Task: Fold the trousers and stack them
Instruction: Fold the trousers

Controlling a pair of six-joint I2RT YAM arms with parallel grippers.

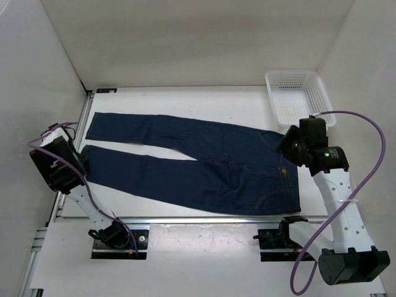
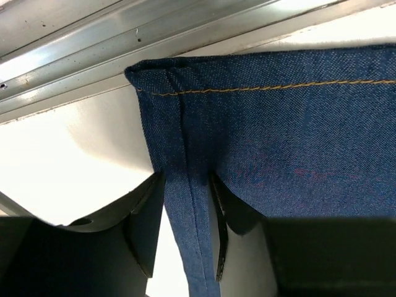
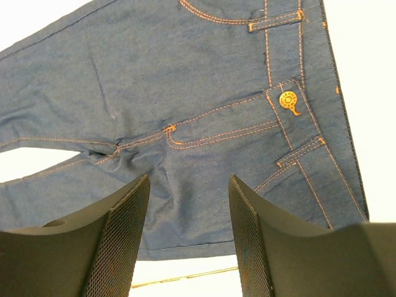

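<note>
The trousers (image 1: pixel 204 164) are dark navy jeans lying flat, legs to the left, waist to the right, with an orange button (image 1: pixel 284 171) near the waist. My left gripper (image 1: pixel 74 163) sits at the hem of the nearer leg. In the left wrist view the hem strip (image 2: pixel 185 204) runs between its fingers (image 2: pixel 148 216), which straddle it with slim gaps on both sides; left gripper (image 2: pixel 189 180) open. My right gripper (image 1: pixel 286 144) hovers over the waist's far side. In the right wrist view it (image 3: pixel 189 180) is about half open above the fly seam and button (image 3: pixel 289 100).
A white mesh basket (image 1: pixel 273 93) stands at the back right corner, just behind the right gripper. An aluminium rail (image 2: pixel 124 55) runs along the table's left edge beside the leg hem. White walls close in the left, back and right sides.
</note>
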